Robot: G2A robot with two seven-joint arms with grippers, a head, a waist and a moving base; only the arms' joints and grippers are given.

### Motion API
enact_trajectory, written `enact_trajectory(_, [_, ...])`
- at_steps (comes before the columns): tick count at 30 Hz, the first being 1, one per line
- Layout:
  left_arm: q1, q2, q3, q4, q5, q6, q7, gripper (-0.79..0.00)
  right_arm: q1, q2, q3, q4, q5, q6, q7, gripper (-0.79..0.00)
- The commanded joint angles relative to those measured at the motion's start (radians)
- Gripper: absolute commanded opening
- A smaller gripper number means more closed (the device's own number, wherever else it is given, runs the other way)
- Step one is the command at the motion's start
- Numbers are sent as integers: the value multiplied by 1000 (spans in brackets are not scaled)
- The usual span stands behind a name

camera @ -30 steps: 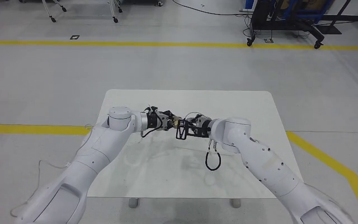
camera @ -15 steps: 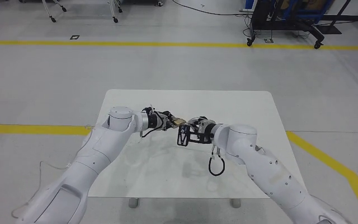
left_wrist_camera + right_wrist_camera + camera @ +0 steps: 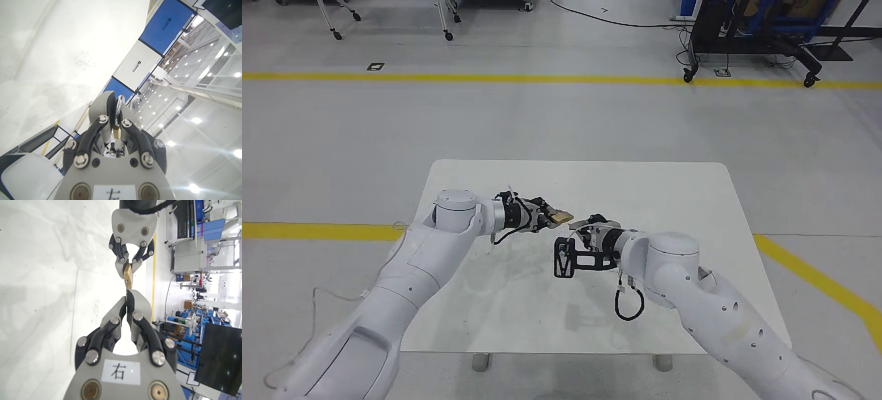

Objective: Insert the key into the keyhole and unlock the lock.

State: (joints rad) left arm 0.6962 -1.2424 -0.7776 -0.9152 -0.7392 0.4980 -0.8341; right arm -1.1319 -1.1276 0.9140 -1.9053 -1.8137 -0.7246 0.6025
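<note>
Top view: L gripper point(image 3: 548, 214) sits just left of frame centre over the table point(image 3: 682, 200), pinching the brass lock point(image 3: 561, 215), which sticks out to the right of its fingers. R gripper point(image 3: 562, 257) is just right of it in the frame, near but apart from the lock, w/ a visible gap btwn them. R wrist view: R gripper point(image 3: 126, 296) is mid-frame, fingers pressed together on a thin dark key point(image 3: 126, 291); only its edge peeks past the pads, pointing up the frame. Straight above, L gripper point(image 3: 127, 269) comes in from top centre and clamps the lock point(image 3: 128, 277) by its far end. The brass body points down the frame toward the key, and the keyhole point(image 3: 128, 282) faces the camera w/ no key in it. Here the key tip lies just by the lock's lower end, below the keyhole; can't tell if they touch. L wrist view: L gripper point(image 3: 114, 106) is centre-low, fingers closed on the lock point(image 3: 116, 132), w/ brass showing btwn the finger bases and a round silver part btwn the tips.
</note>
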Motion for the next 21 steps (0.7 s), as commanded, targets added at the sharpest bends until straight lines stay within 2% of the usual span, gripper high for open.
enact_trajectory(1, [0, -1, -1, 2, 5, -2, -3, -785, 5, -2, -6, 10, -5, 1, -12, -785])
enact_trajectory(21, [-2, -15, -9, 17, 38, -2, -24, -785, 52, -27, -54, 67, -52, 13, 9, -785])
